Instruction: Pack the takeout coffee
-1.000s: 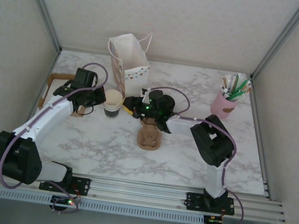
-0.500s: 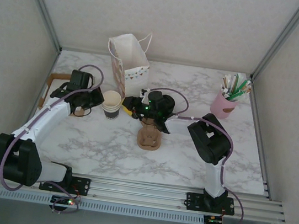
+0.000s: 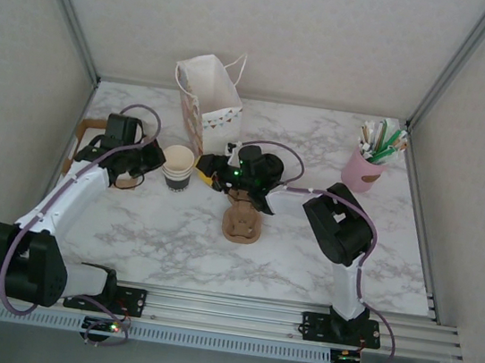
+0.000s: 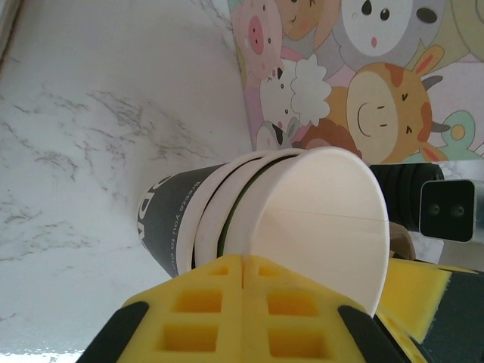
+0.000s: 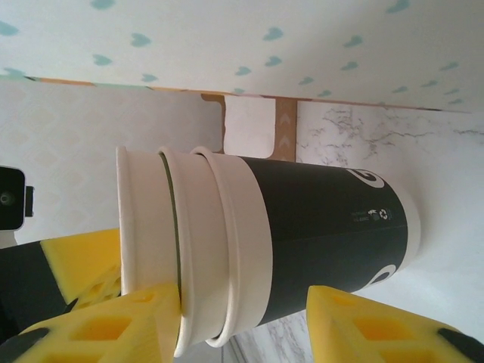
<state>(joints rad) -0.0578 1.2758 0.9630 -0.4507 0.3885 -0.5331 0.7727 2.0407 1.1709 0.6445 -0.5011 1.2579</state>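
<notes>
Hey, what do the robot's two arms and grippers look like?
The left arm and right arm have white links, black joint housings and a lilac cable each. The left gripper and right gripper carry yellow fingers with square-pocketed faces.

- The stack of cups [image 3: 178, 166] is dark olive-black outside with white lettering, cream inside, and has white rims.
- The paper bag [image 3: 208, 95] is white. One face carries cartoon animals: a pink pig, a white sheep, an orange giraffe with brown spots. Another face carries small teal hearts.
- The table [image 3: 302, 271] is white marble with grey veins.
- The pads [image 4: 204, 310] of my left gripper [image 4: 242, 265] are bright yellow, and so are those of my right gripper [image 5: 238, 302].
- The cardboard carrier [image 3: 243, 224] is brown.
- The pink holder [image 3: 361, 171] holds green and white sticks [image 3: 382, 138].
- My cables [image 3: 135, 112] are purple.
</notes>
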